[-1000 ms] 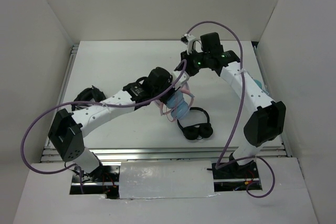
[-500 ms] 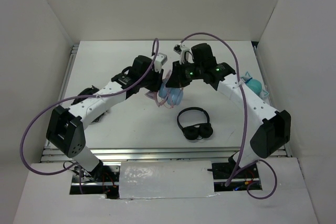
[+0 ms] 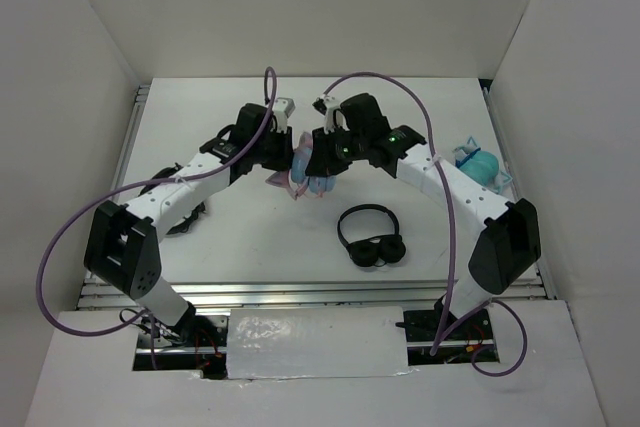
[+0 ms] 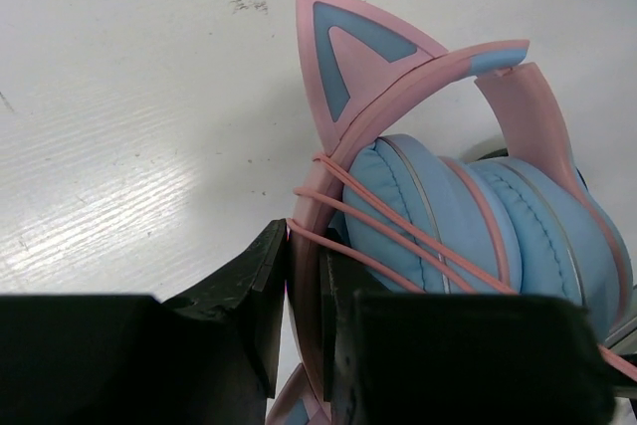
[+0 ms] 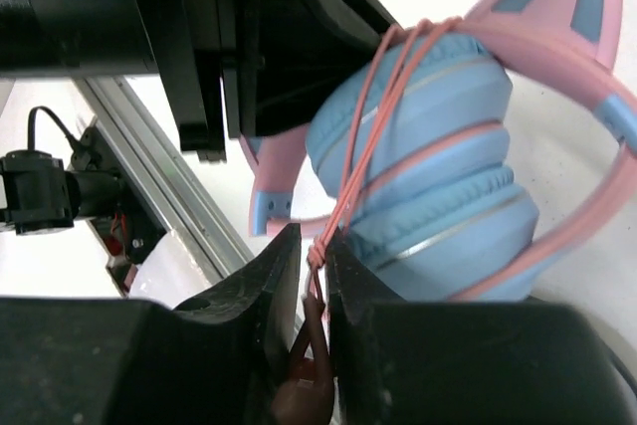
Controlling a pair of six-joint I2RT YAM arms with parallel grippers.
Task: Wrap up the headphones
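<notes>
The headphones (image 3: 306, 173) hang between the two arms above the middle of the table. Their light blue cups (image 4: 468, 216) are folded together, with the thin pink cable (image 4: 398, 231) wound across them. My left gripper (image 4: 307, 291) is shut on the pink headband (image 4: 304, 286), just below a cat ear (image 4: 348, 57). From the other side, my right gripper (image 5: 317, 261) is shut on the cable's loose end (image 5: 320, 246), right beside the cups (image 5: 428, 186). In the top view the left gripper (image 3: 290, 159) and the right gripper (image 3: 318, 162) almost touch.
Plain black headphones (image 3: 371, 237) lie on the table in front of the right arm. A teal-green pair (image 3: 478, 163) sits at the right wall. Something black (image 3: 185, 209) lies under the left forearm. White walls close in the table (image 3: 230, 237) on three sides.
Both arms carried the headphones back and to the left. The right gripper moved a little to the left, close beside the cups. More cable now lies around the cups.
</notes>
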